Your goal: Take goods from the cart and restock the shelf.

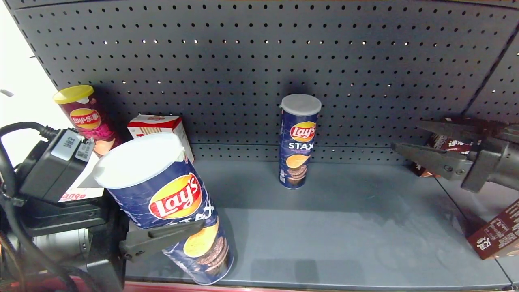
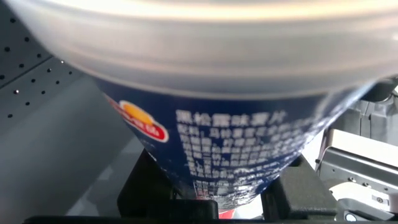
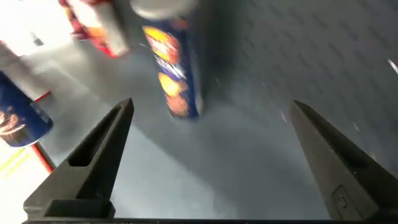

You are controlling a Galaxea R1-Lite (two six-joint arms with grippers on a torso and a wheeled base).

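Grey shelf (image 1: 344,227) with a perforated back panel (image 1: 243,61). Most of the deck is bare in the middle.

Blue chip can (image 1: 170,202) is at the front-left corner of the shelf. It's tilted, with the white lid up and leaning left and the base down at the front edge. Can't tell if the base touches the deck.

Left gripper (image 1: 162,237) has its fingers clamped on that can's lower body, one finger across the front.

Right gripper (image 1: 407,136) hovers over the right end of the shelf, fingers spread wide with nothing between them.

Second blue can (image 1: 298,142) stands upright at mid-shelf, near the back panel and well apart from both grippers.

Maroon can with a yellow lid (image 1: 87,117) is back-left, with a red-and-white box (image 1: 160,129) just beside it.

Brown box (image 1: 496,233) is front-right. A brown pack (image 1: 444,144) sits behind the right fingers.
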